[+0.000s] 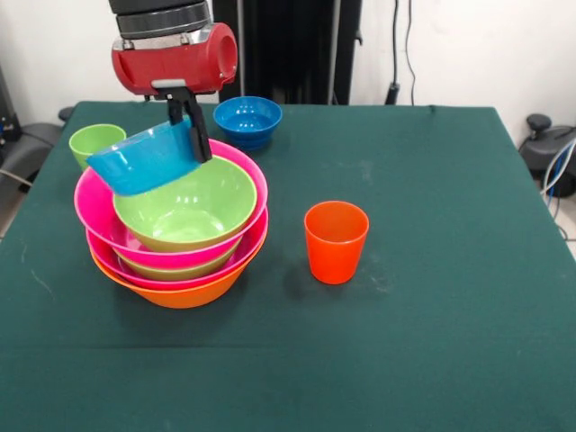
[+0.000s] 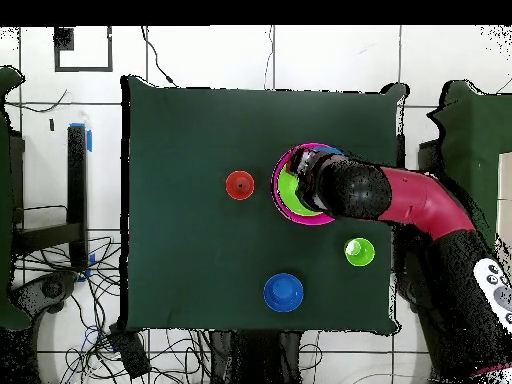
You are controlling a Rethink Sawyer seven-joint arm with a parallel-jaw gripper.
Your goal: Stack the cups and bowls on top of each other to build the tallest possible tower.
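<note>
The tower (image 1: 175, 238) stands at the table's left: an orange bowl (image 1: 180, 292) lowest, pink bowls (image 1: 99, 211) above it, and green bowls, the upper one (image 1: 184, 207) on top. My gripper (image 1: 191, 130) is shut on the rim of a light blue bowl (image 1: 142, 160), held tilted over the tower's far left rim. From overhead the arm (image 2: 400, 200) covers most of the tower (image 2: 292, 190). An orange-red cup (image 1: 336, 241) (image 2: 239, 185) stands upright to the tower's right. A light green cup (image 1: 93, 144) (image 2: 359, 251) sits behind the tower.
A dark blue bowl (image 1: 247, 120) (image 2: 283, 292) rests upright at the far middle of the green table (image 1: 432, 342). Cables and chair bases lie on the floor around the table's edges.
</note>
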